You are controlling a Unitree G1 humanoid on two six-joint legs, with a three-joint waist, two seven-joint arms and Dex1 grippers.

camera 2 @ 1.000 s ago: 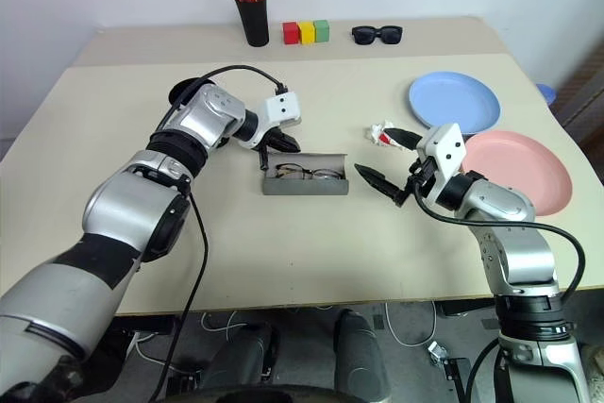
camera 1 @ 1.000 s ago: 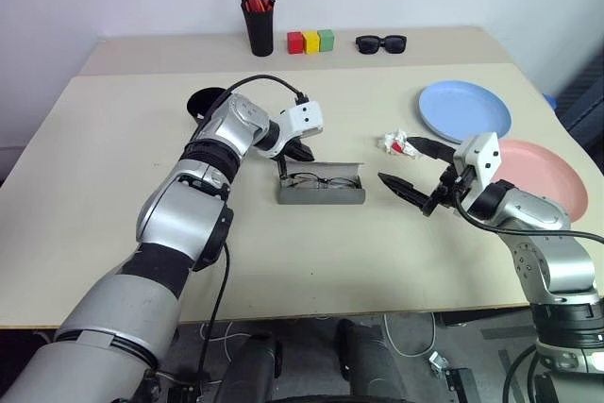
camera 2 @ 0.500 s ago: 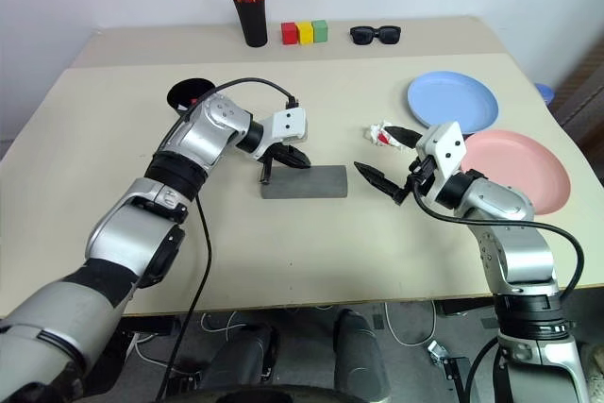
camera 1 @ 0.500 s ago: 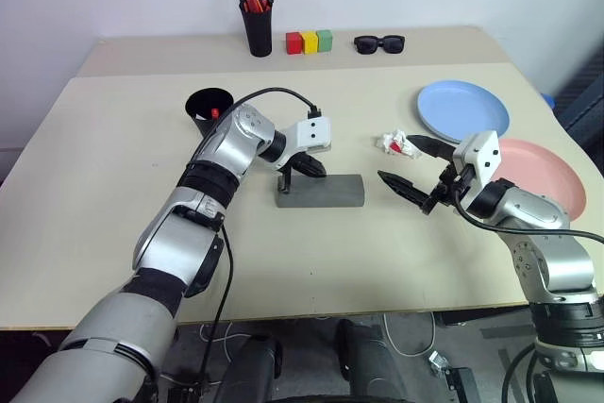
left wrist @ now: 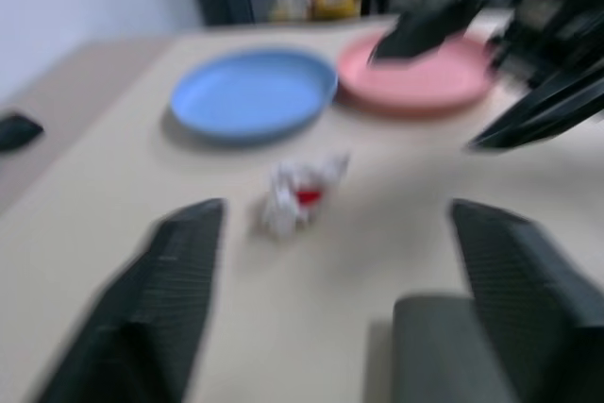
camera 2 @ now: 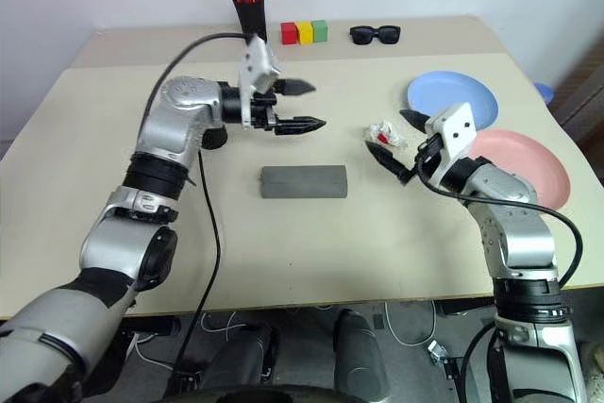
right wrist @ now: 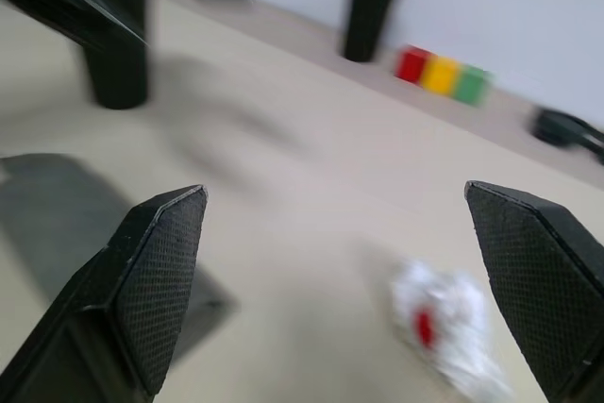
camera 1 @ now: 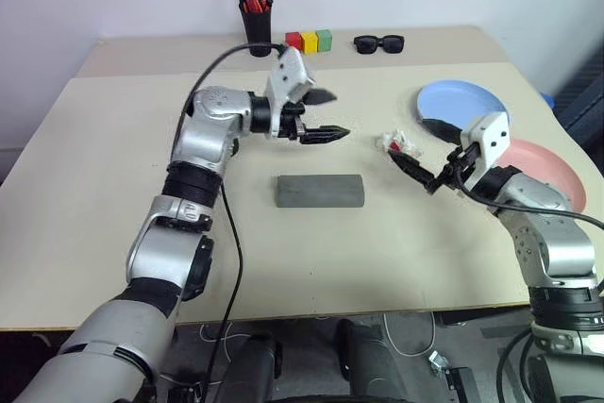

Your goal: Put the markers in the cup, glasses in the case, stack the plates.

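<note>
The grey case (camera 1: 321, 191) lies shut at the middle of the table, so the glasses are hidden. My left gripper (camera 1: 338, 112) hangs open and empty above and behind the case, pointing toward the plates. The black cup (right wrist: 115, 68) stands behind my left arm; the markers are hidden. At the right lie the light blue plate (camera 1: 462, 106) and the pink plate (camera 1: 552, 167), side by side. My right gripper (camera 2: 385, 129) is open and empty, left of the plates, with a crumpled white wad (left wrist: 300, 191) just in front of its fingertips.
At the back of the table stand a black pen holder (camera 1: 257, 24) with orange-tipped pens, three coloured blocks (camera 1: 311, 41) and black sunglasses (camera 1: 379, 42). The table's near half in front of the case is bare.
The case went from open with the glasses inside to shut. My left gripper then let go, opened and rose away from it. My right gripper moved up to the crumpled wad.
</note>
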